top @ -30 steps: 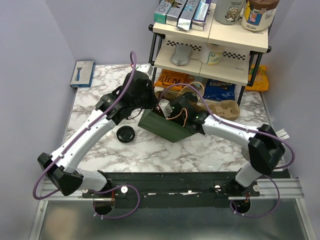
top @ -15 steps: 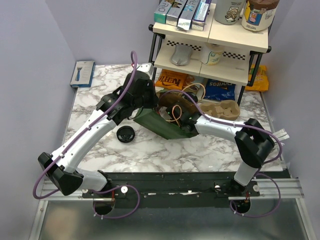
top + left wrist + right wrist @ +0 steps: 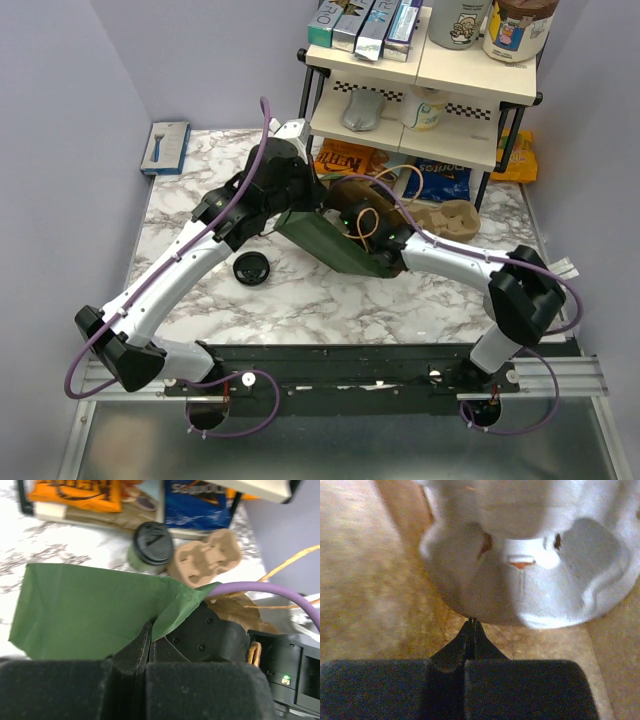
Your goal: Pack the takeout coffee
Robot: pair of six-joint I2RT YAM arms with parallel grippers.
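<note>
The green bag [image 3: 325, 245] shifted; left end effector [image 3: 150, 640] pinches it, right end effector [image 3: 471, 625] pressed together.

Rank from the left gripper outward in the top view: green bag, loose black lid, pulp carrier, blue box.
1. The green paper bag: its edge is pinched in the left gripper, so they touch.
2. The loose black lid: on the table, toward the arm bases.
3. The pulp cup carrier to the right and the blue box at the back-left corner: the carrier is closer.
</note>
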